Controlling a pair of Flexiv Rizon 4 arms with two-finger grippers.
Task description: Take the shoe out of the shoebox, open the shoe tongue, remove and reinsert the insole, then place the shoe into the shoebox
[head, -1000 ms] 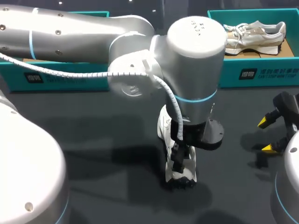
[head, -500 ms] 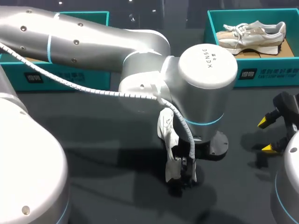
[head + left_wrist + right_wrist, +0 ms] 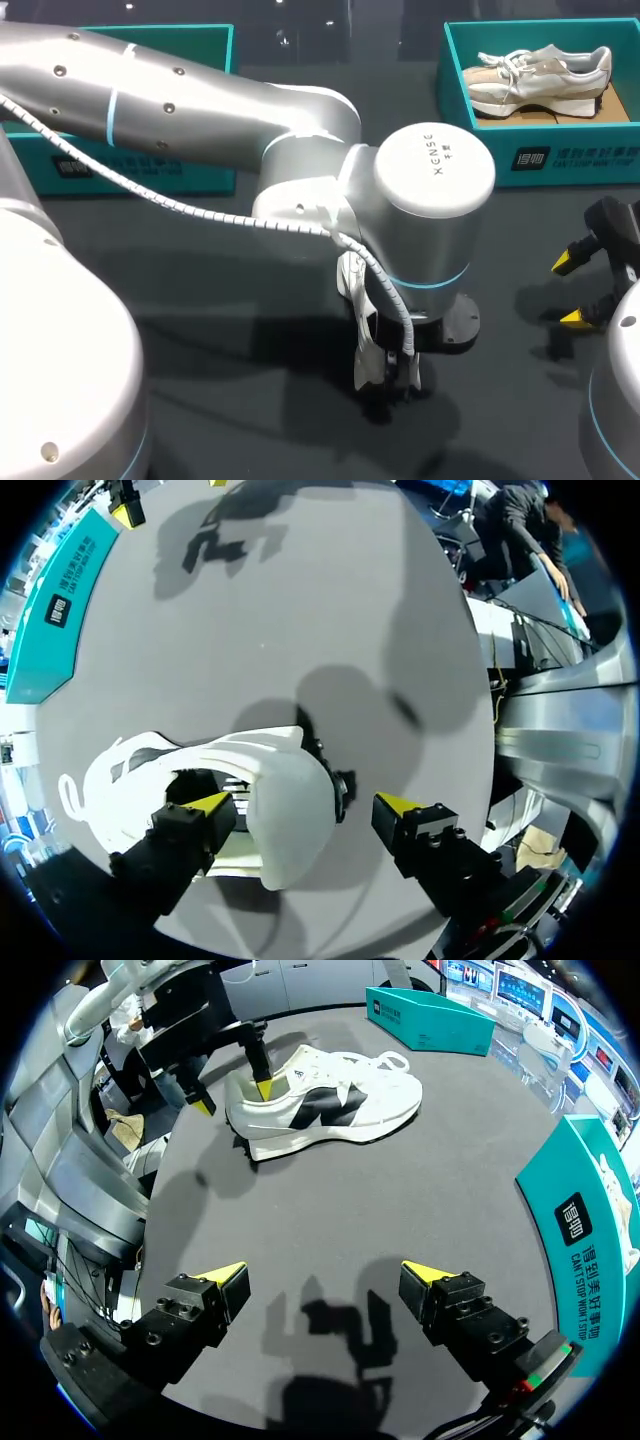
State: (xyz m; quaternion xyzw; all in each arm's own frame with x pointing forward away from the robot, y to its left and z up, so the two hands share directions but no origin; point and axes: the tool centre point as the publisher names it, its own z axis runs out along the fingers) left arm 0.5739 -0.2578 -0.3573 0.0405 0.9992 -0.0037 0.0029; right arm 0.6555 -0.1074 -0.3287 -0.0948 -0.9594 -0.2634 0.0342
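Observation:
A white shoe [image 3: 358, 300] with a black side mark stands on the dark table, mostly hidden under my left arm [image 3: 430, 200] in the head view. In the left wrist view my left gripper [image 3: 305, 805] straddles the shoe's heel [image 3: 290, 820]: one yellow fingertip [image 3: 210, 802] is inside the shoe's opening, the other stands clear behind the heel. The right wrist view shows the whole shoe [image 3: 320, 1100] with the left gripper [image 3: 232, 1085] at its heel. My right gripper [image 3: 325, 1275] is open and holds nothing, well to the right of the shoe [image 3: 575, 290].
A teal shoebox [image 3: 570, 155] at the back right holds a beige shoe [image 3: 540, 75]. Another teal box [image 3: 150, 165] stands at the back left. Bare table lies between the shoe and my right gripper.
My left arm has swung round and come lower over the shoe's heel end, and its fingers have drawn in slightly. The right arm has kept still.

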